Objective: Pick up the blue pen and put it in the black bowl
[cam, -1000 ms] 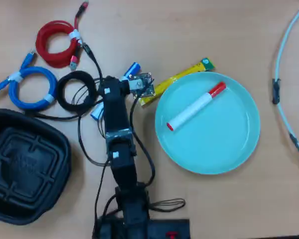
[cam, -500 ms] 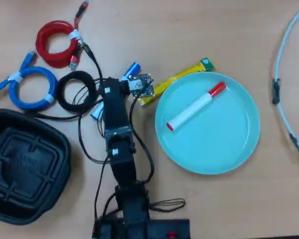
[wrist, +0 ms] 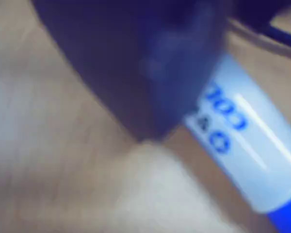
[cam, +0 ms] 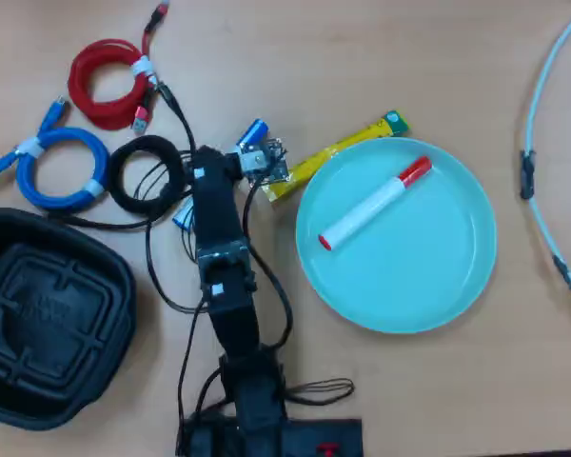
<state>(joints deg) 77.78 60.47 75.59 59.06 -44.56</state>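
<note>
The blue pen (wrist: 242,141) has a white barrel with blue print and a blue end. In the blurred wrist view it runs diagonally, passing under a dark jaw of my gripper (wrist: 153,133). In the overhead view my gripper (cam: 214,181) sits across the pen; its blue cap (cam: 254,131) sticks out up-right and its other end down-left. Only one jaw shows clearly, so I cannot tell whether the grip is closed. The black bowl (cam: 38,324), a ribbed rounded-square tray, lies empty at lower left, apart from the gripper.
A light-blue plate (cam: 428,267) right of the arm holds a white marker with a red cap (cam: 373,205). A yellow strip (cam: 338,152) lies by its rim. Red (cam: 105,81), blue (cam: 62,171) and black (cam: 143,171) cable coils lie at upper left. A white cable (cam: 538,143) runs down the right edge.
</note>
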